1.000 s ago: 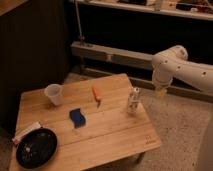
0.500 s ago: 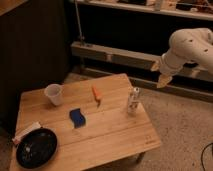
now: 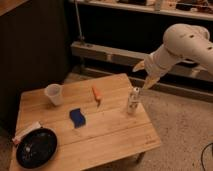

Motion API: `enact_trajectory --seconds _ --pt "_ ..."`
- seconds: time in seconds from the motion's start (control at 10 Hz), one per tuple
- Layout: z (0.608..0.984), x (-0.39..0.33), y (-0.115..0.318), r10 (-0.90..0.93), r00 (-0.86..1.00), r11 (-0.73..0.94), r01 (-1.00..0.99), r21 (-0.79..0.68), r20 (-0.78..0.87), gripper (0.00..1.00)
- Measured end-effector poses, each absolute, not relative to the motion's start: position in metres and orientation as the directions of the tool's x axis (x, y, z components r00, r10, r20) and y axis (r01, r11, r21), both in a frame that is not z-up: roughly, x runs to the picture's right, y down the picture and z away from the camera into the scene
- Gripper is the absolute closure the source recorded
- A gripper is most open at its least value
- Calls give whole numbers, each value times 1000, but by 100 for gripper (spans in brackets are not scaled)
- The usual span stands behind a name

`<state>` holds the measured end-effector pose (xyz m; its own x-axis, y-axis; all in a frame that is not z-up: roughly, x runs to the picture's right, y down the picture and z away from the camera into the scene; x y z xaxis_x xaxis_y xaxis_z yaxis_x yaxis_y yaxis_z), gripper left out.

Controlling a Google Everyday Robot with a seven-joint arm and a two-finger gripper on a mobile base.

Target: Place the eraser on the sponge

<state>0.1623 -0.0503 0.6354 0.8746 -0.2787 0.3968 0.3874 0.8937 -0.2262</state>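
I find the eraser (image 3: 27, 131) lying flat on the surface (image 3: 115, 132), well left of the sponge (image 3: 77, 117) and just beside the black plate (image 3: 50, 155). It is a small white block with a reddish end. The pincer (image 3: 145, 74) hangs high to the sponge's right, above the white bottle (image 3: 133, 100), I judge to keep clear of it. Whether it is open wide or narrow I cannot tell.

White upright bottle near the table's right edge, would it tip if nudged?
Probably: the tall narrow white bottle stands on a small base, so a nudge could topple it. Small, so likely light. The gripper hangs above-right of it.
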Motion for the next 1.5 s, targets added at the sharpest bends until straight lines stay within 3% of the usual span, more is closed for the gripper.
enact_trajectory --seconds 0.7,1.2,1.5 --pt "627 153 -49 -280 843 892 405 -198 460 39" --pt "562 71 -36 -369 687 847 526 -77 626 39" --pt "561 5 -36 -439 617 789 613 -49 653 39"
